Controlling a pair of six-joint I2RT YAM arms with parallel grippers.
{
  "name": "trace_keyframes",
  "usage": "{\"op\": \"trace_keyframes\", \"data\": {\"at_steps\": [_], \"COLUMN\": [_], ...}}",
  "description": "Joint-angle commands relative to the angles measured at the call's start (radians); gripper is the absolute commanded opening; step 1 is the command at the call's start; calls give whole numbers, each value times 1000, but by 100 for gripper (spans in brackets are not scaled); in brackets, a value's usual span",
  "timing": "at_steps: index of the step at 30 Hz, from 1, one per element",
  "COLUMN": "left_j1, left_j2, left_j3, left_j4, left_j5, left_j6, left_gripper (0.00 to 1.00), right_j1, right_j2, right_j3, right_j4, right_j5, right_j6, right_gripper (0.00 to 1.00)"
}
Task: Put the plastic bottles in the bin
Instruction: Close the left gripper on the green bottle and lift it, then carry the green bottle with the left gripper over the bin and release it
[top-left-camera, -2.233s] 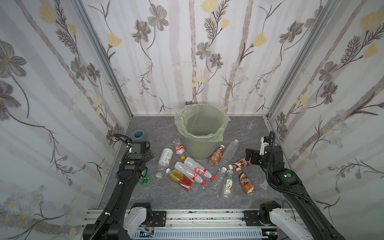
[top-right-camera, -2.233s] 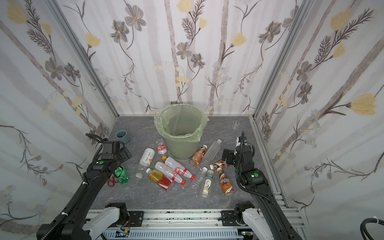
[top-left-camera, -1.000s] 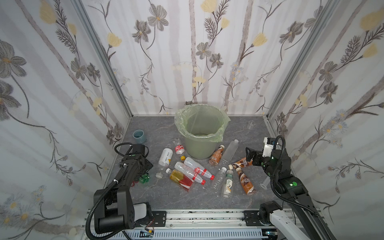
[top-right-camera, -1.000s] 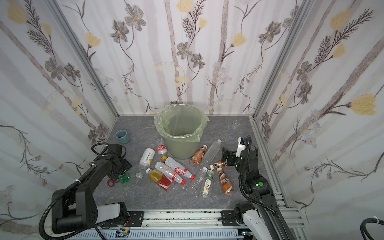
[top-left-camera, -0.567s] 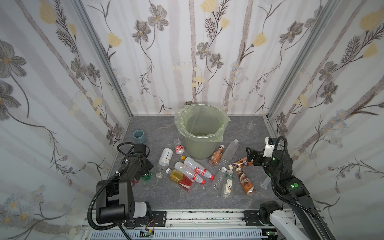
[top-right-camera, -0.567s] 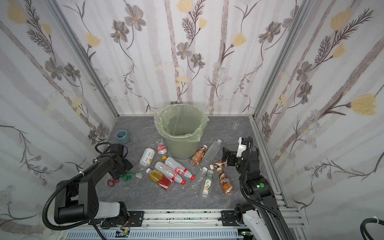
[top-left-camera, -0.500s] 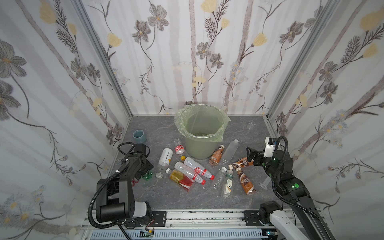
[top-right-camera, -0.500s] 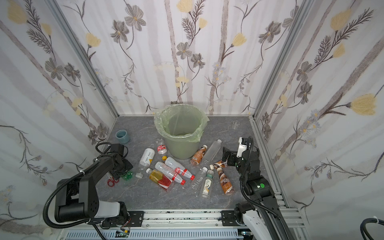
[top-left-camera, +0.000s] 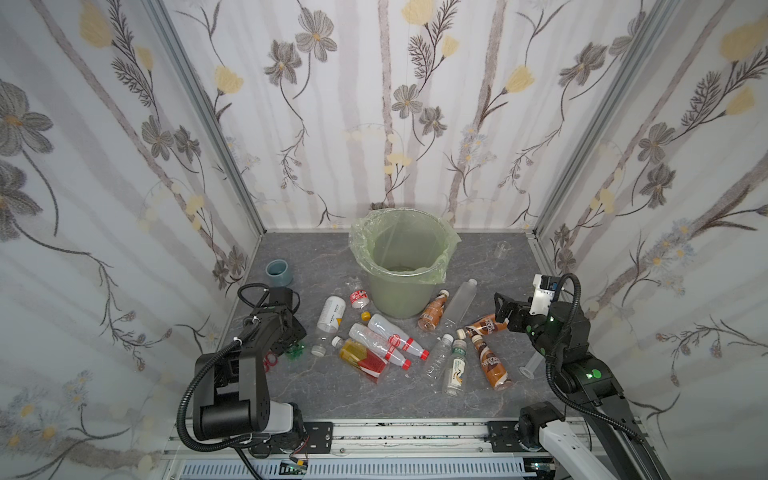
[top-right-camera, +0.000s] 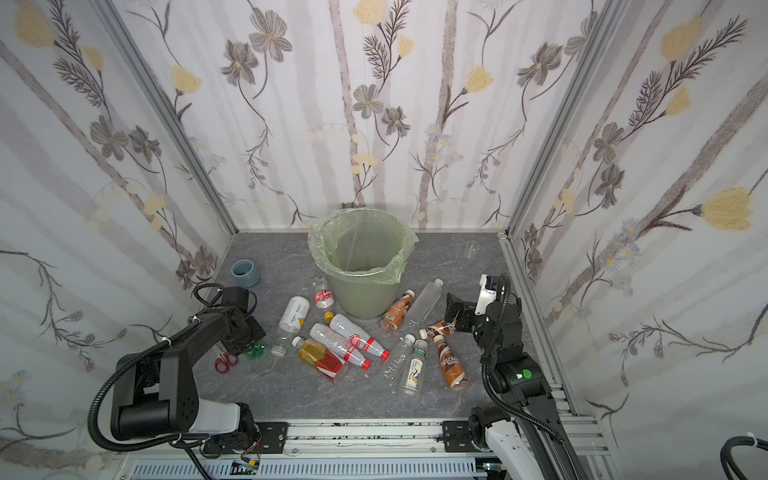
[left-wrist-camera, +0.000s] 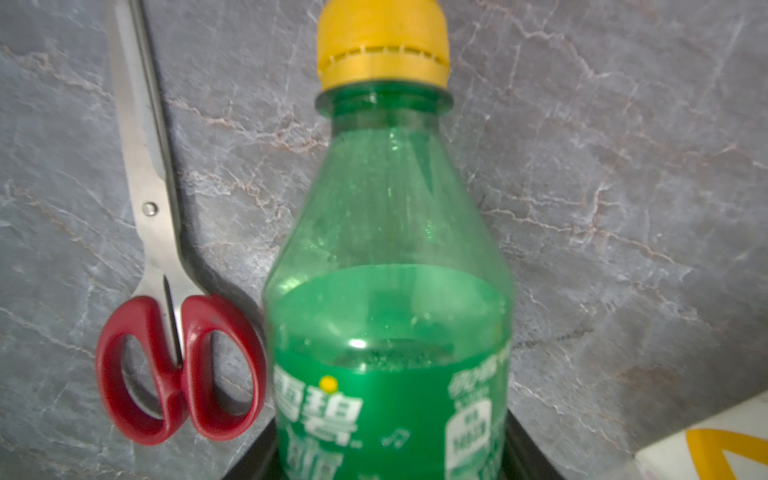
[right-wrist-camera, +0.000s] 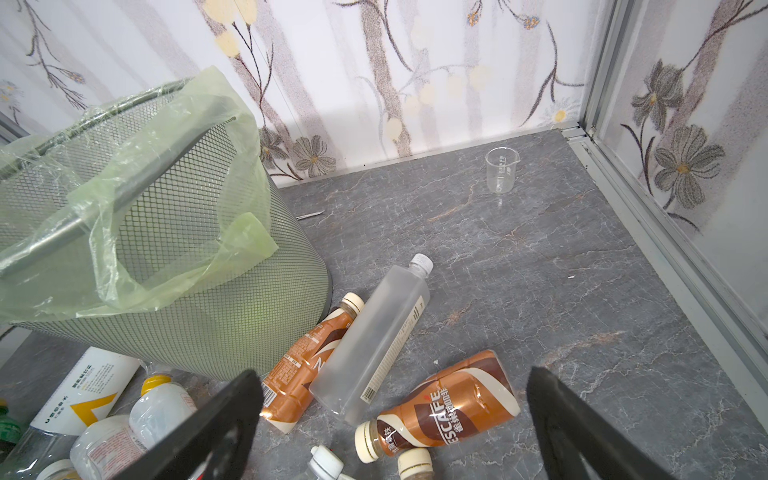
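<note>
**Item:** green bottle (left-wrist-camera: 386, 291), yellow cap, lying on the counter (top-left-camera: 374, 395) well left of the bin (top-left-camera: 395, 295) and nearer me than it is. Red-handled scissors (left-wrist-camera: 151, 216) lie just beside it, on the side away from the bin

**Holder:** left tool (top-left-camera: 292, 344), black jaws against both flanks of the labelled body, pinching the green bottle. How firm the hold is I cannot tell

**Spare:** right tool (right-wrist-camera: 392, 372), spread wide, hovering over a brown coffee bottle (right-wrist-camera: 444, 395) right of the bin

**Remainder:** the other plastic bottles lie scattered in front of the bin

**Handling, as I judge it:**
- settle the pinch squarely before any lift, since a round body can roll out
- rise straight up, clear of the scissors
- carry above the bin's rim, which stands taller than any bottle
- release over the middle, away from the loose liner fold
</note>
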Motion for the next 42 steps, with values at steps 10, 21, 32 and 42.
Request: {"op": "trace_keyframes", "data": {"at_steps": [10,21,32,42], "left_j1": [-14,-14,-14,-24], "left_j2": [-105,-199,-239,-228], "left_j3": [13,89,275,463], "left_j4": [15,-16,-43,-47], "left_j5": [75,170,375,580], "left_j6": [16,59,53,57], "left_gripper": [55,56,55,54], "right_j1": [1,2,1,1], "right_j2": [-14,-6,-4,-13], "right_j3": [19,32,24,-3], "right_j4": [11,13,-43,-50], "right_j5": [-35,-93,-114,-128], "right_j6": [15,16,37,55], "right_gripper": [100,100,100,100]}}
